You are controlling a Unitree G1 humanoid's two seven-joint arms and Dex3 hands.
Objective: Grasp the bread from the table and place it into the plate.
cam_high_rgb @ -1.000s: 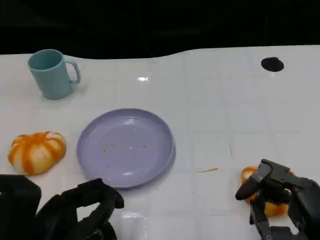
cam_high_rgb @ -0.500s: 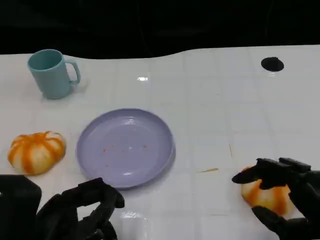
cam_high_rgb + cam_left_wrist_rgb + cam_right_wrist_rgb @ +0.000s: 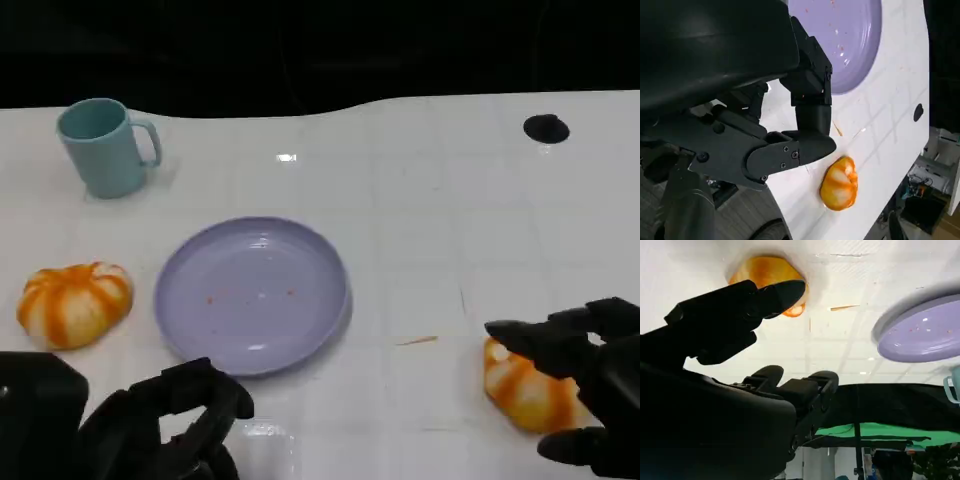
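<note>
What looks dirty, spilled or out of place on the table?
Small orange crumbs lie scattered inside the purple plate, and one thin orange sliver lies on the white table beside it. Nothing is tipped or broken; the teal mug stands upright.

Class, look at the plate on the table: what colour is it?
The plate is pale lilac-purple with a few tiny orange crumbs, clearest in the head view.

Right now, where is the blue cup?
In the head view the teal mug stands at the table's far left, handle toward the right, beyond the orange-striped bread roll and up-left of the purple plate.
</note>
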